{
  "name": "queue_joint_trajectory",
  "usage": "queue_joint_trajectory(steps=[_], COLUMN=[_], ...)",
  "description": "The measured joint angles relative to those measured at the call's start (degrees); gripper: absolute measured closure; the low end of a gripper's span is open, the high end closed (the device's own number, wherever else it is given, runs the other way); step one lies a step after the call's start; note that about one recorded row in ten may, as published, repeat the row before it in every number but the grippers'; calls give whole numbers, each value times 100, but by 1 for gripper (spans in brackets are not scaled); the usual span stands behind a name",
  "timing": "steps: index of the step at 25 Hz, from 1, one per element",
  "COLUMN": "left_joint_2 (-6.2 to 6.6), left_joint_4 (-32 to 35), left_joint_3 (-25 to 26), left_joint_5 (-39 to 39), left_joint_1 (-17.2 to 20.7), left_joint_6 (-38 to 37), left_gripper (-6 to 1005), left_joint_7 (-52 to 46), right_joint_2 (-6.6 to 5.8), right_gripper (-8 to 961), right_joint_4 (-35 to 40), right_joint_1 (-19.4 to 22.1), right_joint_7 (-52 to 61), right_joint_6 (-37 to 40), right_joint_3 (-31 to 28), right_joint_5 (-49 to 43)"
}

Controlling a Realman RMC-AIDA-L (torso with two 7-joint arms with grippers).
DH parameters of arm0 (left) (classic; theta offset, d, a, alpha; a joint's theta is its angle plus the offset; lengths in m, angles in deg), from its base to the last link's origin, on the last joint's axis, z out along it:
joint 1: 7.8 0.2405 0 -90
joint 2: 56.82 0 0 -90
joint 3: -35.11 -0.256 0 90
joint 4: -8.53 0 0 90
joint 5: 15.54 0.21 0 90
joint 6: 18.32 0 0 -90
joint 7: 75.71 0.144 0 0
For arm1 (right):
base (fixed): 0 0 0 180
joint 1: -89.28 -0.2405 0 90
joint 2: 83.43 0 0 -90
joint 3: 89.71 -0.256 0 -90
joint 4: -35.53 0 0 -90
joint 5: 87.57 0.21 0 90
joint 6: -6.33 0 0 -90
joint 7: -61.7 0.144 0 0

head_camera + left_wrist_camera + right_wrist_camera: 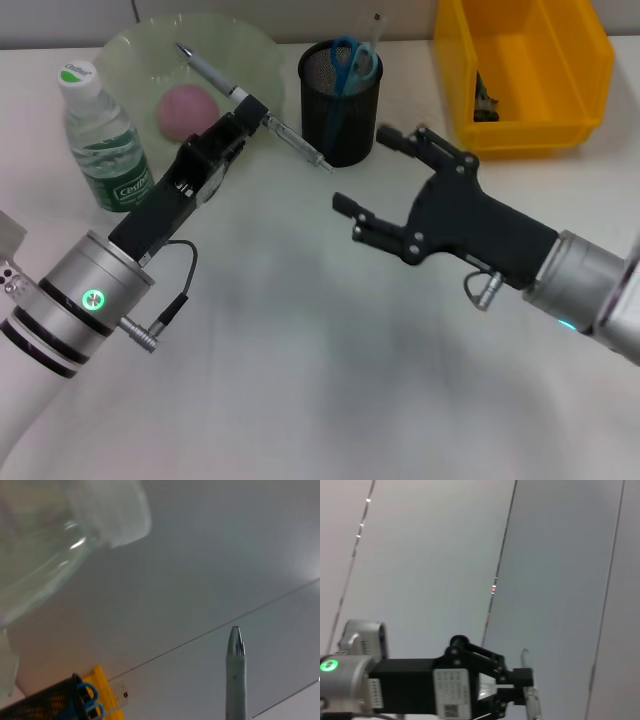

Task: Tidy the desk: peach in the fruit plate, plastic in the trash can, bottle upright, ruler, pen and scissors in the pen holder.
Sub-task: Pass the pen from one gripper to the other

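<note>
I have the left gripper (252,112) just beside the pen holder (340,100), fingers clamped on the pen (255,105), which is lifted above the table (300,350). My right gripper (385,170) hovers near the pen holder, fingers spread, grasping nothing.

The left claw (248,112) holds the pen (250,101) crosswise above the desk (300,350). Behind it sits the fruit plate (190,55) with the peach (187,110) in it; the bottle (105,140) stands upright to its left. Just right of it is the pen holder (340,105) (scissors (352,62) inside). The right claw (375,175) hovers right of the left one, fingers spread; the trash can (530,75) lies behind it.
</note>
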Motion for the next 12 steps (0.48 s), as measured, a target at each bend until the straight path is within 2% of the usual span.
queue_joint_trajectory(steps=[6,12], left_joint_2=[0,0], left_joint_4=[-121,-328], left_joint_3=[18,135], left_joint_5=[27,48], left_joint_1=[1,-36], left_joint_6=[99,189], left_gripper=[855,855], left_joint_7=[-482,-552], right_joint_2=[0,-1], right_gripper=[145,162], right_joint_4=[-335,-518], right_joint_1=[-292,-480], right_joint_7=[-307,-624], right_joint_6=[-246,-462], right_joint_3=[-290,-379], right_joint_5=[-35,-71])
